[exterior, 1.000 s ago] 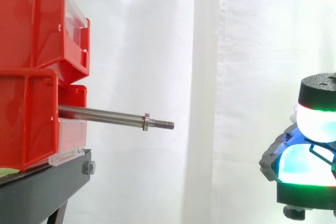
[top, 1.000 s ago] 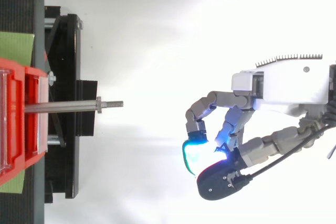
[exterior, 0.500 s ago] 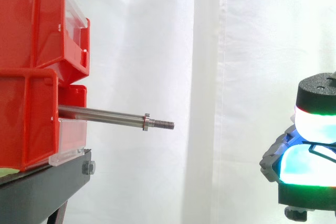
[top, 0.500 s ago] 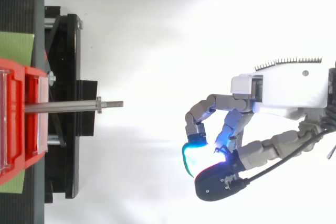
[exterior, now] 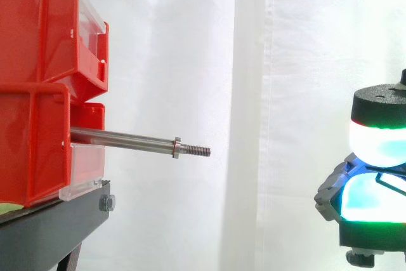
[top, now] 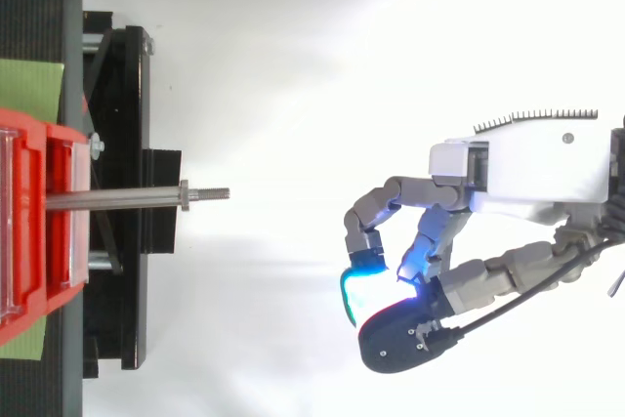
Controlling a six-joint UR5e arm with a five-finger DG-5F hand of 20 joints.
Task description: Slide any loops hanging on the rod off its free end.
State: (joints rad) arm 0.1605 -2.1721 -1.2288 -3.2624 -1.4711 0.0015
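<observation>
The rod is your subject, but take the scene by size. The white curtain backs everything. At the left, the stacked red bins sit on the black stand and anchor the rod's fixed end, so it juts level to the right with its free end in open air, which is the only way a loop could leave. The hand waits well apart at the far right, a little below rod height. Whether it is clasping something or nothing, you cannot tell. The rod itself is plain polished steel (no loop hangs anywhere along it), with a small collar near the end and a short threaded tip beyond it.
</observation>
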